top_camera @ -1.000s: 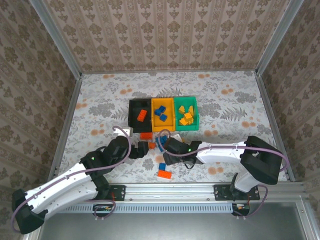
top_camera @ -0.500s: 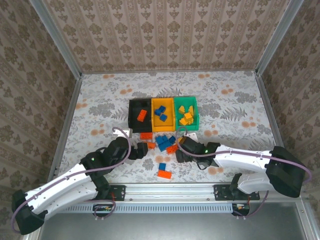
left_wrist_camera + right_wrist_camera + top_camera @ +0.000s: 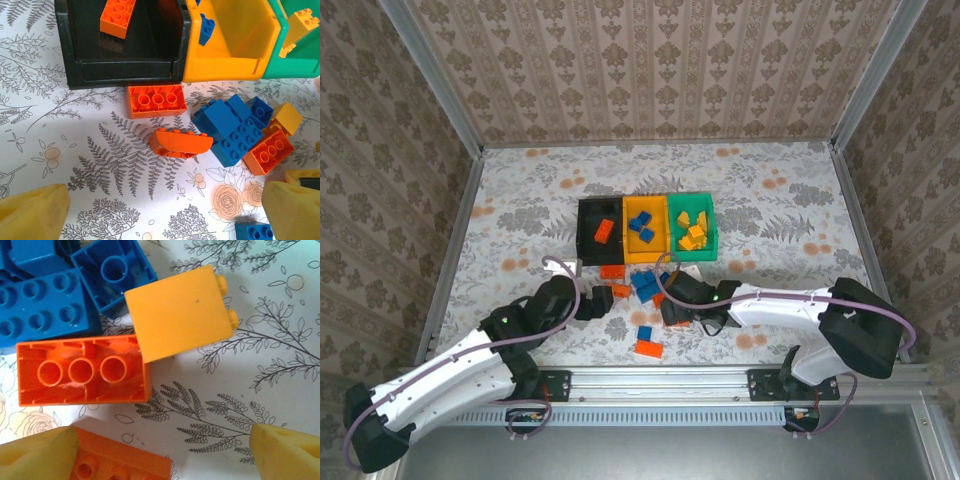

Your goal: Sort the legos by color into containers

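Hovering low over legos [image 3: 235,130]: left hand [image 3: 165,212] released, right hand [image 3: 162,455] released, empty.

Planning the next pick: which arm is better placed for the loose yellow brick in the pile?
Right. The right gripper, open, hangs close to the yellow brick, just ahead of its fingers. The left gripper, also open, stands farther back, with that brick off to its right past the blue bricks.

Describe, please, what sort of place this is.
Probably a robotics test cell, not a home: wallpapered panels in an aluminium frame box in the floral table, and the left arm and right arm are bolted to its near rail.
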